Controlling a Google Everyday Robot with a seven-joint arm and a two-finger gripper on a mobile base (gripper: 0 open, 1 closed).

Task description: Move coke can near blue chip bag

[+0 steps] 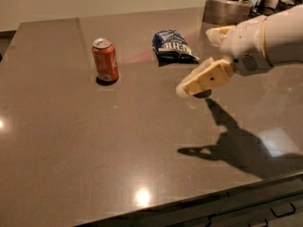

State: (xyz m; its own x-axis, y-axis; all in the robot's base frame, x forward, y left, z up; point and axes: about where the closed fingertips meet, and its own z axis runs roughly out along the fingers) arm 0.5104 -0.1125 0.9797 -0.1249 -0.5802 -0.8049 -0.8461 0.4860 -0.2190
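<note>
The coke can (105,59), red-orange with a silver top, stands upright on the dark brown table (71,150) at the middle left. The blue chip bag (173,45) lies flat behind and to the right of it, about a can's height away. My gripper (195,61) reaches in from the right on a white arm, above the table. It is just right of the bag and well right of the can. It is open and empty; its lower cream finger (206,78) points down-left.
A metal container (227,8) and other kitchen items stand at the back right corner. The table's front edge (199,200) runs along the bottom. The arm's shadow (232,145) falls on the table at the right.
</note>
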